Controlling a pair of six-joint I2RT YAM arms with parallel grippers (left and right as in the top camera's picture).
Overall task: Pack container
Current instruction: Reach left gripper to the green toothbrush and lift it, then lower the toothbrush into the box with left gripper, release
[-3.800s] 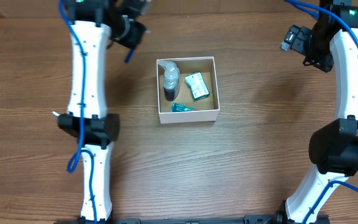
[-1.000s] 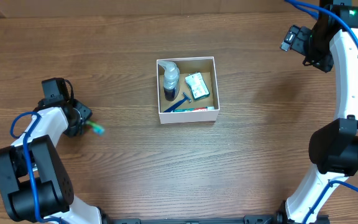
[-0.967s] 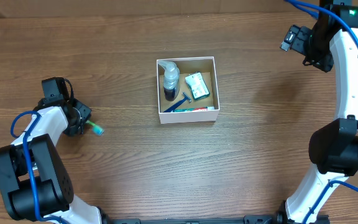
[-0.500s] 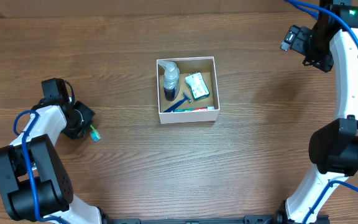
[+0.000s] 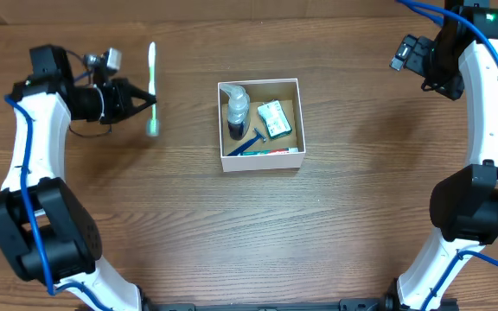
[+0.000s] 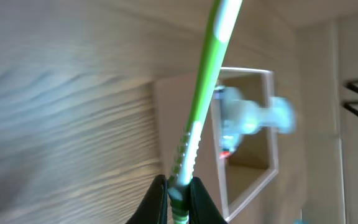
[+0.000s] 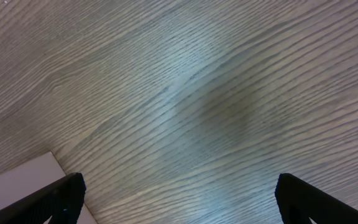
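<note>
One toothbrush, green and white, has been raised off the table within the last half-second and is now pinched between the closed fingers of the left gripper. The pick is judged complete; the carry remains. The container is seen beyond the brush tip, well apart, with a bottle and a packet already inside. Farthest off, the right gripper is held spread and empty.

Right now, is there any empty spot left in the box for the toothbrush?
Yes. For the toothbrush, the container has bare brown floor along its far wall, between the bottle and the right wall, beyond the packet. The near side is crowded with the razor and tube.
</note>
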